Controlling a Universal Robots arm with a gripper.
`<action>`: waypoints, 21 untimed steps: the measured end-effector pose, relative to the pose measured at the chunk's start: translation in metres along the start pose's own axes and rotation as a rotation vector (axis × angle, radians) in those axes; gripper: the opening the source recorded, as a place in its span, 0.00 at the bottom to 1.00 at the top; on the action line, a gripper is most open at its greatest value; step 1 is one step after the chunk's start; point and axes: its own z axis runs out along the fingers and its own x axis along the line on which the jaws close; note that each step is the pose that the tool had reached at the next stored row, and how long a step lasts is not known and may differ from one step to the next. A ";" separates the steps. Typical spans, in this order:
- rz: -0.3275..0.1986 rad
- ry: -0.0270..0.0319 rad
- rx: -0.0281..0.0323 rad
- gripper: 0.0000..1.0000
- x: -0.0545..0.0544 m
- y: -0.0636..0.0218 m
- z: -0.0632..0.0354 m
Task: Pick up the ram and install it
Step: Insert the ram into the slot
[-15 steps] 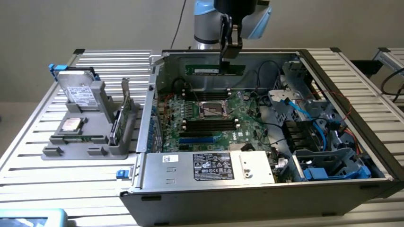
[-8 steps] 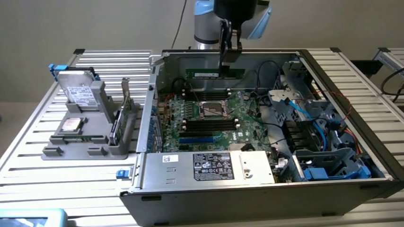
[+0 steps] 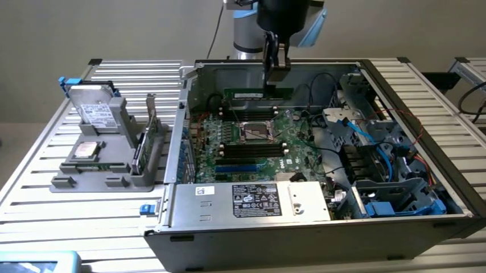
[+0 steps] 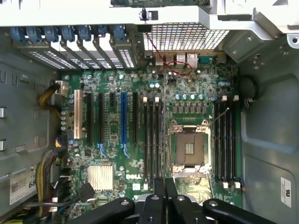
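Note:
My gripper hangs inside the open computer case, above the back part of the green motherboard. It is shut on the ram, a long thin green stick with a white label, held level and on edge, clear of the board. In the wrist view the black fingers meet close together at the gripper, over the board between the CPU socket and a bank of black memory slots. A second bank of memory slots lies on the socket's other side.
The case lies on its side on a slatted metal table, with its power supply at the front and blue cables towards the exterior view's right. A grey fixture on the exterior view's left holds a drive, a CPU and an upright expansion card.

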 end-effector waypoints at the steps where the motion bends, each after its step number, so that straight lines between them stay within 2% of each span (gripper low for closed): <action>1: -0.004 0.0002 0.0002 0.13 0.000 0.0000 0.0009; 13: -0.021 0.0016 0.0006 0.13 0.000 -0.0008 0.0212; 21: -0.021 0.0057 0.0008 0.13 -0.001 -0.0012 0.0322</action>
